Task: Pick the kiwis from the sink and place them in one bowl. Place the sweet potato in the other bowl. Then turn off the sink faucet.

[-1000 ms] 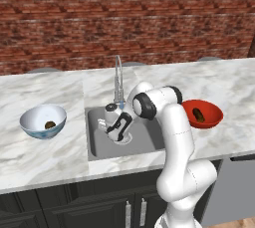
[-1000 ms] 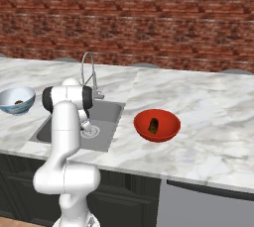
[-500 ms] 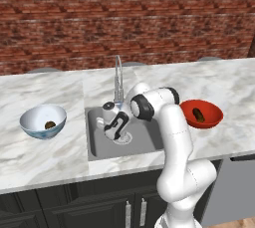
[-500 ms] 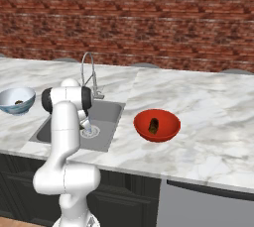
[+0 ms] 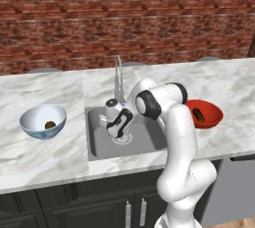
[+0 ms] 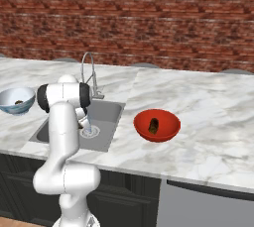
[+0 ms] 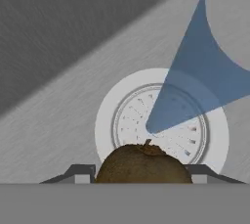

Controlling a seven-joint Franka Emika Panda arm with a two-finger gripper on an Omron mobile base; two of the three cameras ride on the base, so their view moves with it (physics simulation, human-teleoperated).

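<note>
Arm [image 5: 179, 137]: glossy white rounded tubular segments | Joints: dark grey-black bands and round end caps | Base: bulbous white pedestal | Fingers [image 7: 78, 171]: small, flat, dark grey tips

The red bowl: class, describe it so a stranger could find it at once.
Start at the sink set in the white marble counter. The red bowl sits on the counter just beside it, holding a dark tuber. The other bowl is white inside.

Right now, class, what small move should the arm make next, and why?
Probably lift straight up: the gripper is closed around a kiwi over the sink drain, while the white bowl already holds one kiwi and waits for this one.
</note>
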